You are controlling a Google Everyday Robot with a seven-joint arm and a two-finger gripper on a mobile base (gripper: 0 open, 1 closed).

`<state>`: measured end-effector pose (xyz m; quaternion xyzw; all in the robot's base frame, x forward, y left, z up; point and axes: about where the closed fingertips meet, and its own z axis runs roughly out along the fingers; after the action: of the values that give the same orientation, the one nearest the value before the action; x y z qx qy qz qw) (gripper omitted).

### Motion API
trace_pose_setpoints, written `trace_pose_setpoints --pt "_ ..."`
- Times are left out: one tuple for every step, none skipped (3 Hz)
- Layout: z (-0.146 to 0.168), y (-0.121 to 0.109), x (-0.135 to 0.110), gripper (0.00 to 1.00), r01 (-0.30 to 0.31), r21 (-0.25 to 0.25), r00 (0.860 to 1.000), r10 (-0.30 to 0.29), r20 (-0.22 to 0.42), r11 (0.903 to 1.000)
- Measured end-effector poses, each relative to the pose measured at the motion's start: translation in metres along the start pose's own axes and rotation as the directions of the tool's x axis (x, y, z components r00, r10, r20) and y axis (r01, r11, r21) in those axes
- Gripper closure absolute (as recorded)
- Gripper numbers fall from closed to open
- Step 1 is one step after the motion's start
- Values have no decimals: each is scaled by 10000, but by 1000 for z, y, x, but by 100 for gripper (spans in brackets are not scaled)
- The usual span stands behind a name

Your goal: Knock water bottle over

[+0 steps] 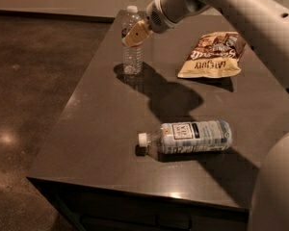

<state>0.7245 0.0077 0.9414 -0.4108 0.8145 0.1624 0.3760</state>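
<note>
Occlusion | pincer (135,32) overlaps water bottle (133,59) | upper body partly hidden

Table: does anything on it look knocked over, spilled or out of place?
The large labelled bottle lies on its side near the front edge, cap pointing left; nothing looks spilled. The small water bottle stands upright at the far corner, with the claw at its upper part. The snack bag lies flat.

Gripper (135,33) at label ht of upright water bottle (133,59), far end of table (98,129)
</note>
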Motion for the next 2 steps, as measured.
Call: trace_pose_setpoints --pt "-3 1 -3 64 -43 -141 9999 44 119 9999" --pt "-19 3 -2 86 109 -165 9999 -108 56 9998"
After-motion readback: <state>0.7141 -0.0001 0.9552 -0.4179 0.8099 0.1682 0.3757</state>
